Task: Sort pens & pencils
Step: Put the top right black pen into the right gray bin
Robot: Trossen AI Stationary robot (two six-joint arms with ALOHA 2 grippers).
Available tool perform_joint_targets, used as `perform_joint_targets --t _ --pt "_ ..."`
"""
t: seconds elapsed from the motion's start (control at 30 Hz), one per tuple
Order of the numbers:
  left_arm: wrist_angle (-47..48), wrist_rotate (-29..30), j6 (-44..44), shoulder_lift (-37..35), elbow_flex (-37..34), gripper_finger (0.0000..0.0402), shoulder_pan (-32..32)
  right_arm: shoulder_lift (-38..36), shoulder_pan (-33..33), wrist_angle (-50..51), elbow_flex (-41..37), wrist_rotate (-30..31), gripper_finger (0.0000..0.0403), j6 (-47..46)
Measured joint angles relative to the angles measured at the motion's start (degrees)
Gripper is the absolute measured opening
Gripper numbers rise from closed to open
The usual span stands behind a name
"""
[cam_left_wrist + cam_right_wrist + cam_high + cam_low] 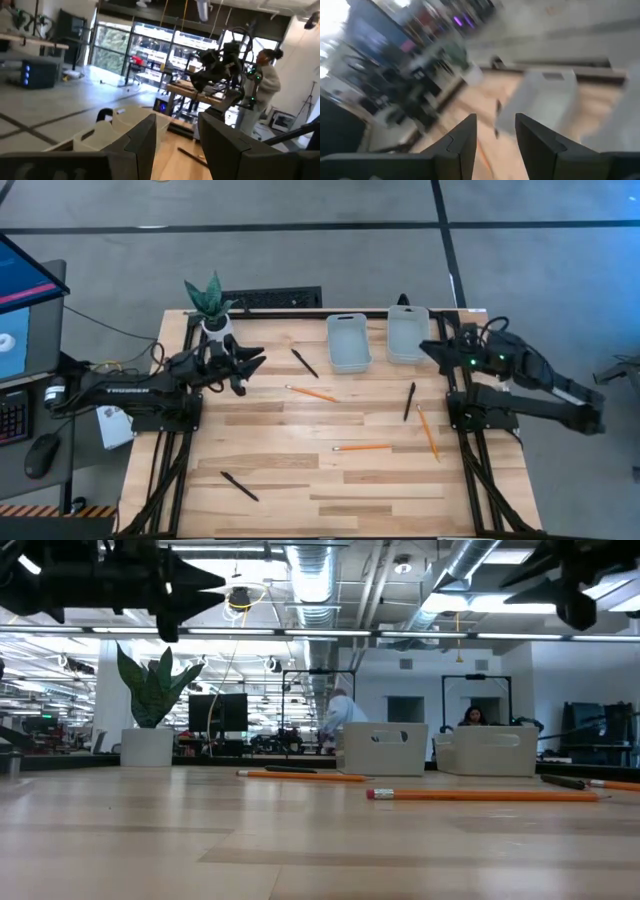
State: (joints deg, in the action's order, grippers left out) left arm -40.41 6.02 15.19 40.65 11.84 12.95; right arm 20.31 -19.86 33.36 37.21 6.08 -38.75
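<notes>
Nothing is sorted yet: three slim black stick pens and three thin orange wooden pencils lie scattered flat on the pale wooden worktop (270, 510), while two pale plastic bins (349, 342) sit side by side at its far edge, apparently holding nothing. One black pen (304, 362) rests near the left bin, another (409, 401) towards the right edge just beside a pencil (428, 432), the third (239, 486) near the front-left corner. One pencil (310, 393) lies mid-table, another (362, 448) further forward. The left gripper (250, 366) hovers above the far-left area, fingers partly apart with nothing between them; the right gripper (430, 348) hangs likewise over the right bin. The risk: these thin sticks lie flat, so closing fingers may roll one away or skid off it, and by the right edge pen and pencil sit close enough to be nudged together.
</notes>
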Motion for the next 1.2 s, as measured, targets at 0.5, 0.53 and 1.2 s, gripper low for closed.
perform_joint_targets --t 0.5,0.53,1.2 --pt "1.53 0.38 -2.48 -0.68 0.02 0.0135 0.12 27.86 5.00 36.99 24.92 -9.40 0.0156 -17.49" --pt "1.72 0.38 -2.50 -0.68 0.02 0.0135 0.13 29.14 5.82 38.72 25.39 -9.67 0.0156 -19.14" --pt "6.14 -3.25 -2.44 -0.66 0.07 0.0135 0.11 41.28 14.75 40.86 17.69 -2.97 0.0156 -30.69"
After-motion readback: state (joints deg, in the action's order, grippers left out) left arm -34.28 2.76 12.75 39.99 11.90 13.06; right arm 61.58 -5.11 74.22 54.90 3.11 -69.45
